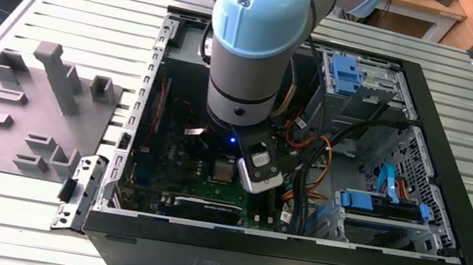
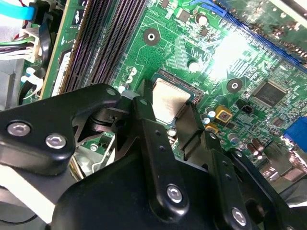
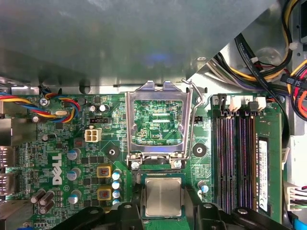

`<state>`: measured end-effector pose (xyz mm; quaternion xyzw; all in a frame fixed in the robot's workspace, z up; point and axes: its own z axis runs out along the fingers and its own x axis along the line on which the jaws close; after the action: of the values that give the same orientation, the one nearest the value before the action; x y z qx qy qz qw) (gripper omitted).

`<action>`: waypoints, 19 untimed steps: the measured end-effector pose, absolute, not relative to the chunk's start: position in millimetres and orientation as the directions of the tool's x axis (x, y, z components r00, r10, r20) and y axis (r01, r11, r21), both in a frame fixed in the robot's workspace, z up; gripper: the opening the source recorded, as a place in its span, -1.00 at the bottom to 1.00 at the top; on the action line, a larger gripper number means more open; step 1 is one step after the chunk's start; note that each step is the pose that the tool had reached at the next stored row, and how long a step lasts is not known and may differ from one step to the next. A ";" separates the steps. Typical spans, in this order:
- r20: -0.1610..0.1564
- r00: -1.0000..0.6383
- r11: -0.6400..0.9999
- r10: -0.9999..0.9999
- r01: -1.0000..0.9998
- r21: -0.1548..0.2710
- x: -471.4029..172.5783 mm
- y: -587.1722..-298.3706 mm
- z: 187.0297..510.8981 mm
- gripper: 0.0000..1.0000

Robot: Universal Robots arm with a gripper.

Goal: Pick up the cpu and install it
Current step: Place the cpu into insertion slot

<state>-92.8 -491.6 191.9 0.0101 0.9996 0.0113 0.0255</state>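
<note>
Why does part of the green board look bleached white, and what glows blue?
Second wrist view: light glares off the motherboard near the cpu. First wrist view: a faint blue glow on the grey panel. Exterior view: a blue light on the arm.

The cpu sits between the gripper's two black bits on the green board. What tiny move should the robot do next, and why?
Probably open the gripper a little. The cpu looks level inside its socket, the gripper is closed on its two sides, and the silver socket frame is flipped open, clear of it.
</note>
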 end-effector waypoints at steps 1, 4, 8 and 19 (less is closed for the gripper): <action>-0.051 -0.998 1.000 0.021 0.020 0.023 -92.9 -491.7 192.4 -0.11; -0.051 -0.999 1.000 0.021 0.020 0.023 -92.9 -491.7 195.0 -0.11; -0.051 -0.998 0.999 0.021 0.020 0.025 -92.9 -491.7 195.1 -0.11; -0.051 -0.998 0.999 0.021 0.020 0.029 -93.0 -491.7 195.0 -0.11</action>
<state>-93.0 -491.7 195.0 0.0102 0.9995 0.0142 0.0254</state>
